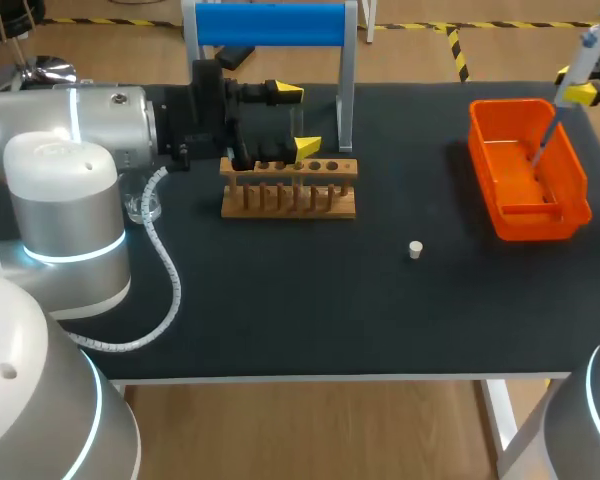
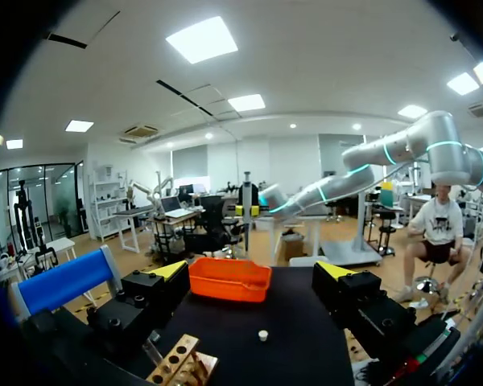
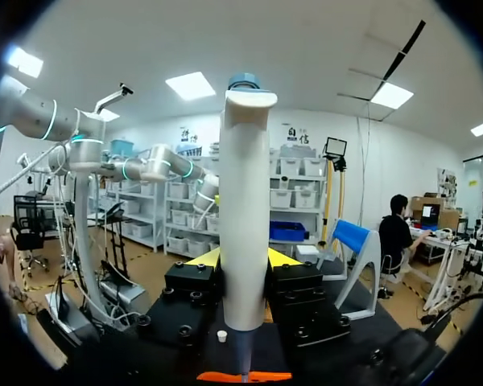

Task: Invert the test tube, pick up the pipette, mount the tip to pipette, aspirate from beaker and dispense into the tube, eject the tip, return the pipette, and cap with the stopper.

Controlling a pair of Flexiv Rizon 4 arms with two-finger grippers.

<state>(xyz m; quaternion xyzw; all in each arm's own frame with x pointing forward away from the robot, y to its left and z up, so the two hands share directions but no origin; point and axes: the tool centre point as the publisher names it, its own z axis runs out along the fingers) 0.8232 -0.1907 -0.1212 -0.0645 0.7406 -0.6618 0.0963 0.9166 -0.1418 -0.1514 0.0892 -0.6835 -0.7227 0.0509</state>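
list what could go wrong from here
1. The pipette, clamped in the right gripper, points down above the orange bin. A careless move down could catch the bin's wall and shift it.
2. The left gripper stands open well above the wooden rack and might nudge it if lowered.
3. The small stopper lies loose on the table, so a passing arm could knock it away.

Matte black tabletop (image 1: 310,320) carrying a bright orange plastic bin (image 1: 485,180), a light brown wooden tube rack (image 1: 290,200) and a small off-white stopper (image 1: 415,249). A slim white plastic pipette (image 3: 244,217); a blue padded bar (image 1: 270,24).
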